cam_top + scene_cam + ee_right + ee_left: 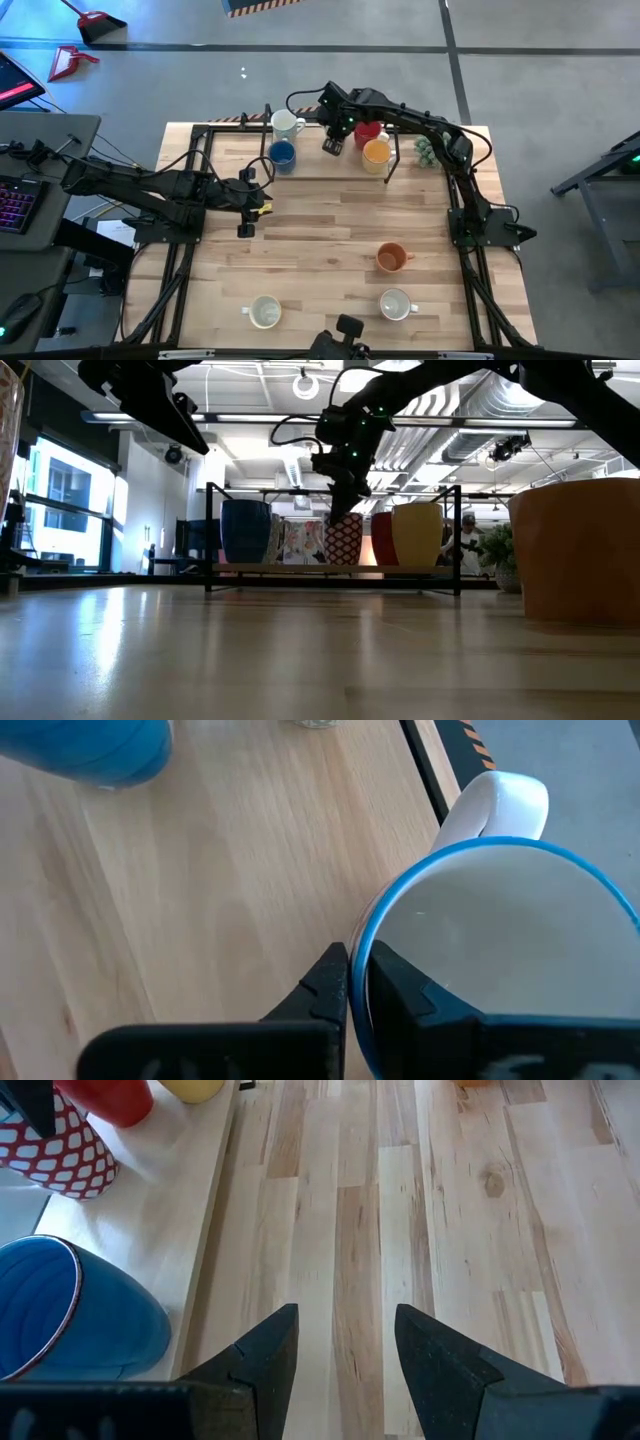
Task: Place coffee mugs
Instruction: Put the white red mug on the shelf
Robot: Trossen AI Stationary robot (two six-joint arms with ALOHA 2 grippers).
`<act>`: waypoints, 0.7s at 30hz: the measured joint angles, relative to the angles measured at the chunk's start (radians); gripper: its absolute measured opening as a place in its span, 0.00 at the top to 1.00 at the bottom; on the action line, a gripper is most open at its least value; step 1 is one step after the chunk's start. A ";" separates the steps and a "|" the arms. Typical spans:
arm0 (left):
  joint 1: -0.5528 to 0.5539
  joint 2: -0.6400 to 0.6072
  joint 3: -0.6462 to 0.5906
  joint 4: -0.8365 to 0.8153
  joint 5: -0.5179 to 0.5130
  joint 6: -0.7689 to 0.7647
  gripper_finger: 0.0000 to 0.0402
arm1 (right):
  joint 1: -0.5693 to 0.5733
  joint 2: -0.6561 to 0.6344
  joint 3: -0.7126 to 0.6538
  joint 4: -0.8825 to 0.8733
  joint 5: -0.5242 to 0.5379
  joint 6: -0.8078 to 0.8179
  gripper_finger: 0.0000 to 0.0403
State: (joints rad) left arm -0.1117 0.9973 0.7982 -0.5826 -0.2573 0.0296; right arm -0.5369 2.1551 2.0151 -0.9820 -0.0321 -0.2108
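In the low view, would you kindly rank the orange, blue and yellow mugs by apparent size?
The orange mug, largest, though it is nearest the camera.
Then blue mug and yellow mug, which look alike.

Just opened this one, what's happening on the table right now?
The right gripper is at the far shelf, pinching the rim of a patterned mug it is placing between the blue mug and the red mug. A white mug and a yellow mug also stand there. The left gripper waits open and empty mid-table. An orange mug and two white mugs sit on the near side.
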 joint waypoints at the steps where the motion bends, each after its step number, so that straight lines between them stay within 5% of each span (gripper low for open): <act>1: 0.000 0.000 0.000 0.000 0.000 0.000 0.61 | 0.000 0.000 0.000 -0.001 -0.001 0.000 0.98; 21: 0.000 0.000 0.000 0.000 0.000 0.000 0.61 | 0.000 0.001 0.000 -0.016 -0.003 -0.014 0.97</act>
State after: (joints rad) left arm -0.1120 0.9974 0.7982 -0.5827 -0.2573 0.0296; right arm -0.5369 2.1559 2.0151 -0.9977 -0.0349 -0.2253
